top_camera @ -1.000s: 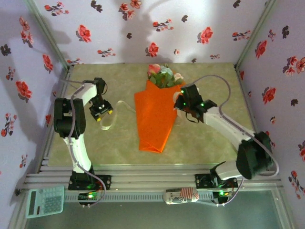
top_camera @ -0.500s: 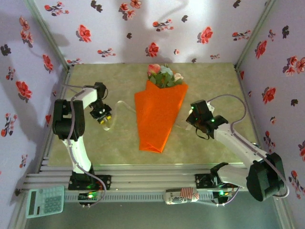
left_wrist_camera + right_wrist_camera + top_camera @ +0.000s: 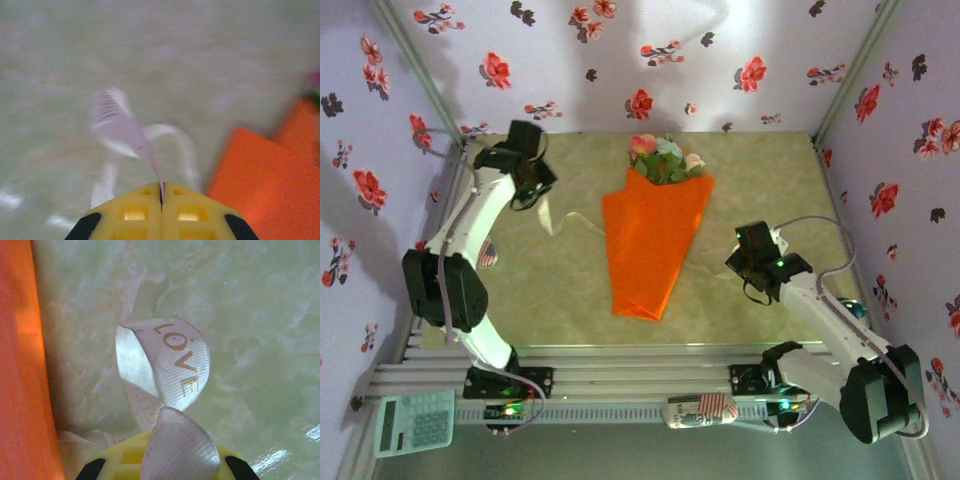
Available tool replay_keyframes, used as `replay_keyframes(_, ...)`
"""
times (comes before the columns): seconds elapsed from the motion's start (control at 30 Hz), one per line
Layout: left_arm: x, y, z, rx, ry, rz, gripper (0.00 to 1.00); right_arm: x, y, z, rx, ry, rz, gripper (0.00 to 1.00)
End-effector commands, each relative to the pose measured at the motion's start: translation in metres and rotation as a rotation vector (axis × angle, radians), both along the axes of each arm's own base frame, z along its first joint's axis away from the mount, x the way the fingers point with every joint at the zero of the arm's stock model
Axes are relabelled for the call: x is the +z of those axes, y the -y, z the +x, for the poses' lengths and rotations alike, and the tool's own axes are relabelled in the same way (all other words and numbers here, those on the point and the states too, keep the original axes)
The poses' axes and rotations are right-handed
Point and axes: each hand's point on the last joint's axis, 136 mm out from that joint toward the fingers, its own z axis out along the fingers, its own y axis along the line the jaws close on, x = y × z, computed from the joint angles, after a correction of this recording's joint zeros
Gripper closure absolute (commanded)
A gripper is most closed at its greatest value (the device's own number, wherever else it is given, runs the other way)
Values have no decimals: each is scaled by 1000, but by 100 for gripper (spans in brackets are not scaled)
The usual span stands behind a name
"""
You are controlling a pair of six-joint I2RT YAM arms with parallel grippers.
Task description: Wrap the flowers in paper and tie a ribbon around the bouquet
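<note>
The bouquet [image 3: 655,240] lies mid-table as an orange paper cone, with pink and cream flowers [image 3: 665,158] at its far, wide end. My left gripper [image 3: 544,193] hovers to the left of it, shut on the whitish ribbon [image 3: 570,218], which trails toward the paper. In the left wrist view the yellow fingers [image 3: 135,212] pinch the ribbon [image 3: 120,127], with the orange paper [image 3: 270,185] to the right. My right gripper [image 3: 744,262] is right of the cone. Its wrist view shows a looped ribbon [image 3: 175,365] printed LOVE rising from its yellow fingers [image 3: 120,457], beside the paper [image 3: 22,365].
Flowered wallpaper walls close in the table on three sides. A calculator [image 3: 415,422] and a small patterned object [image 3: 700,409] lie by the metal rail at the near edge. Bare green tabletop [image 3: 770,180] extends right of the bouquet.
My left gripper closed on the ribbon and swung up toward the back left with it. My right gripper pulled away from the bouquet toward the near right.
</note>
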Motion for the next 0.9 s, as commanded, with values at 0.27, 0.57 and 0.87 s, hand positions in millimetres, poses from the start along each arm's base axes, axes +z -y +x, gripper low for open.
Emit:
replay_keyframes(0.27,41,327,-24,-707,196,-424,100,-6,0,-12,29,-47,45,100)
replay_keyframes(0.57,-59,413,-45,-747,-34,-527,60,-15,-3,-24,56,-73,63,100)
replay_keyframes(0.87,-21,323,-41,-509,-111,-401,36,-8,-6,-23,102,-60,59,100)
